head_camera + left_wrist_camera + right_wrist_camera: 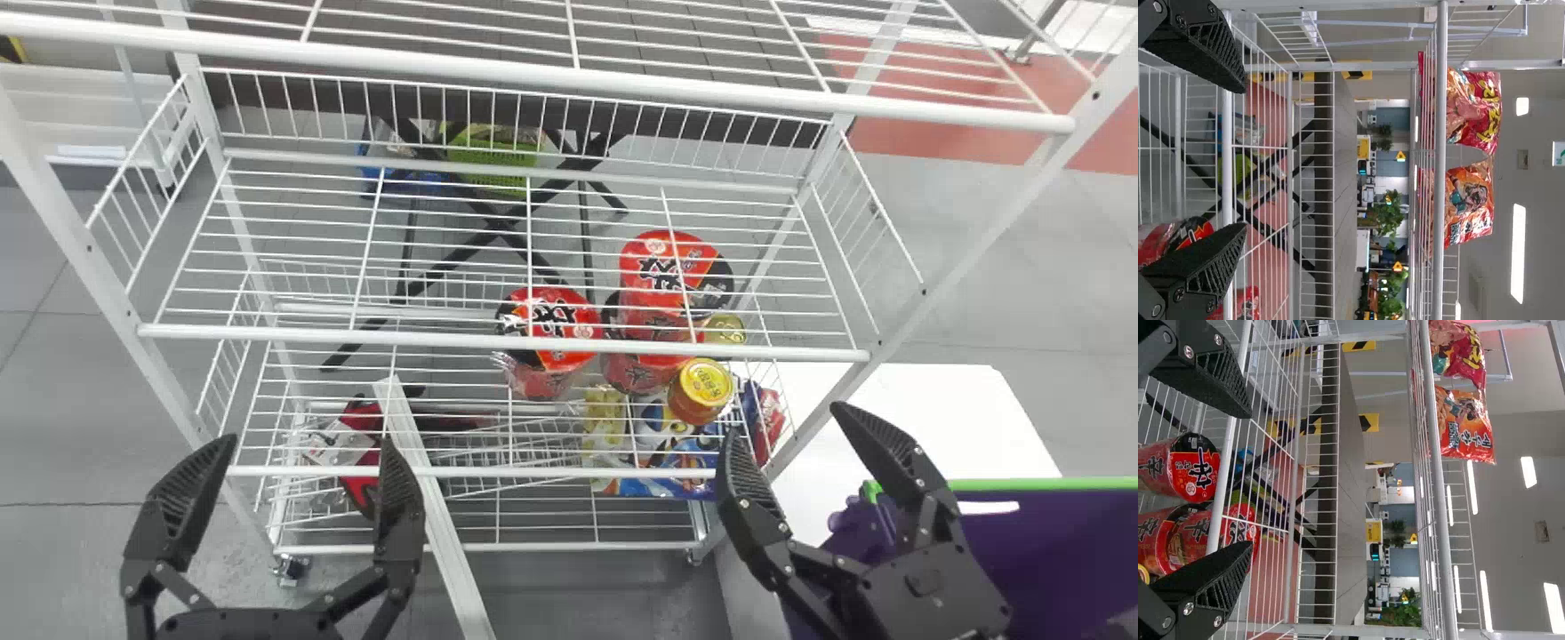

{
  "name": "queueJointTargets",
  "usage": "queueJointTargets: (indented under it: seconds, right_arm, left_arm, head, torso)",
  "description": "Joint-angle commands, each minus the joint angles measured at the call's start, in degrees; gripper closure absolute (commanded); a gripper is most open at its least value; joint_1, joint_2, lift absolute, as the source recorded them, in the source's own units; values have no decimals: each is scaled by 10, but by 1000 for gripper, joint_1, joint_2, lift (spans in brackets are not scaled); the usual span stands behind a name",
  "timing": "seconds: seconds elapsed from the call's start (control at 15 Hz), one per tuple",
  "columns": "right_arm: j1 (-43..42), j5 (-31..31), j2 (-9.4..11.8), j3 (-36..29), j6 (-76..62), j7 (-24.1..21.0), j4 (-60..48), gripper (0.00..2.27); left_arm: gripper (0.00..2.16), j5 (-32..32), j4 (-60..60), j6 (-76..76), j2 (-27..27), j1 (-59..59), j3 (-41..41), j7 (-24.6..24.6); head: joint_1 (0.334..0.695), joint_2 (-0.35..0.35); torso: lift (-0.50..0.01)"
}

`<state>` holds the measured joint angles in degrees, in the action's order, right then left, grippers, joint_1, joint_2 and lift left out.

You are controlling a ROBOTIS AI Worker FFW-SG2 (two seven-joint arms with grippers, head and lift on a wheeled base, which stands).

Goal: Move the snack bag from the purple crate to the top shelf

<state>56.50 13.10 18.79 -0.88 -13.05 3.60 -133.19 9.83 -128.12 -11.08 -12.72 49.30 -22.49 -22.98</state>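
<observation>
The purple crate [1058, 551] is at the lower right, beside my right gripper [787, 422], which is open and empty. My left gripper [307, 443] stands open in front of the rack's left side, nothing between its fingers. The top shelf [533, 67] crosses above both. In the left wrist view, two snack bags, one red [1481, 110] and one orange [1469, 203], rest on the top shelf [1440, 160], beyond the open left gripper [1241, 160]. From the right wrist, the red bag [1465, 353] and orange bag [1466, 427] appear beyond the open right gripper [1248, 480].
Red noodle packs [551, 329] and a yellow-lidded can [702, 387] sit on the rack's lower levels, with bagged snacks [662, 436] lower down. A white post [436, 507] slants up near the left gripper. A white tabletop [942, 418] lies right of the rack.
</observation>
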Motion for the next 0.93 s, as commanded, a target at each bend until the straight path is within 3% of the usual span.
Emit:
queueJointTargets:
  seconds: [0.0,0.87]
  right_arm:
    - [0,0,0,0,0,0,0,144]
    - [-1,0,-2,-1,-4,0,1,144]
  left_arm:
    - [93,0,1,0,1,0,0,0]
    - [93,0,3,0,1,-1,0,0]
  head:
    - [695,-168]
    - [695,-171]
  torso:
    - [-370]
    - [-423]
